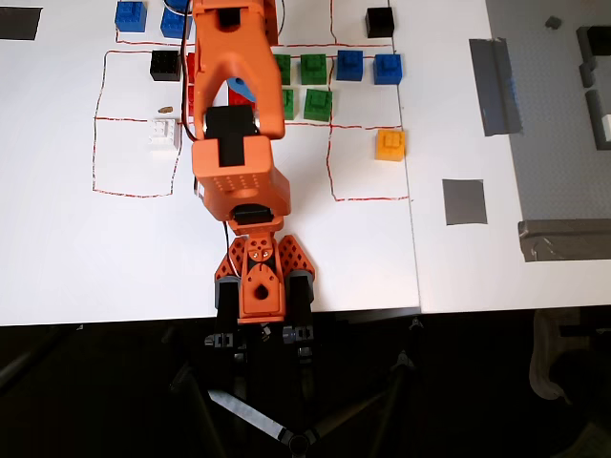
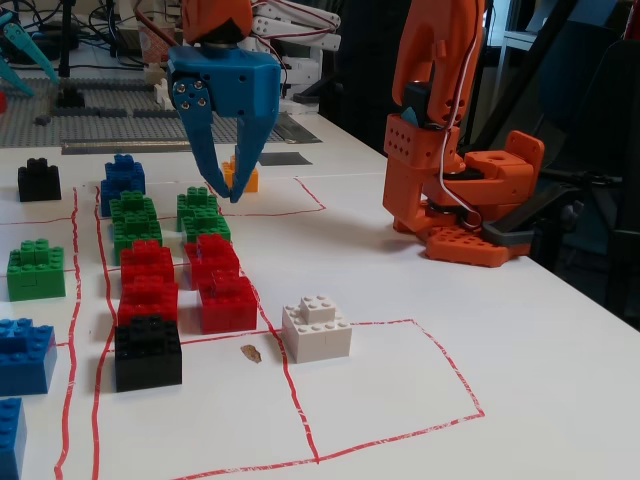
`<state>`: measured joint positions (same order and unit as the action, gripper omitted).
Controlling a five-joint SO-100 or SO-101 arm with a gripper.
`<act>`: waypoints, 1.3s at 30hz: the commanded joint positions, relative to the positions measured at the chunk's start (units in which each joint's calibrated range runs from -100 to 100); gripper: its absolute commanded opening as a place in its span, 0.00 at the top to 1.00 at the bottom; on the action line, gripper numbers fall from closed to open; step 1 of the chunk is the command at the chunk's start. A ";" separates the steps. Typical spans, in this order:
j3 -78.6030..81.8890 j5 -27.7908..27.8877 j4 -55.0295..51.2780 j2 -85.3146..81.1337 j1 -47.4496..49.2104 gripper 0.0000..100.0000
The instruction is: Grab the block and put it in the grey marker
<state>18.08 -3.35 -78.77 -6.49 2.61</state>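
Several small blue bricks lie on the white table: two (image 1: 349, 65) (image 1: 388, 69) at the end of the green row, seen in the fixed view (image 2: 122, 180) at the back left, and two (image 1: 131, 14) (image 1: 175, 21) at the top left. The grey marker (image 1: 464, 201) is a dark square patch right of the red outlines; in the fixed view (image 2: 272, 158) it lies behind the orange brick (image 2: 240, 176). My blue gripper (image 2: 225, 192) hangs shut and empty above the red and green bricks. In the overhead view the arm hides most of the gripper (image 1: 244, 92).
Green bricks (image 1: 313, 67), red bricks (image 2: 147, 265), black bricks (image 1: 165, 64) (image 1: 380, 21) and a white brick (image 1: 164, 132) lie inside the red outlines. The orange brick (image 1: 389, 143) sits left of the marker. Long grey tape strips (image 1: 495, 86) and a studded baseplate (image 1: 558, 124) are at the right.
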 commanded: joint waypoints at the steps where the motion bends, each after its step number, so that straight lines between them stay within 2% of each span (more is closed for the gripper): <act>1: -2.42 0.15 -0.42 -7.68 0.39 1.00; 39: -4.68 1.32 -1.15 -8.02 -0.53 1.00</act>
<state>18.26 -3.15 -78.77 -6.57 2.61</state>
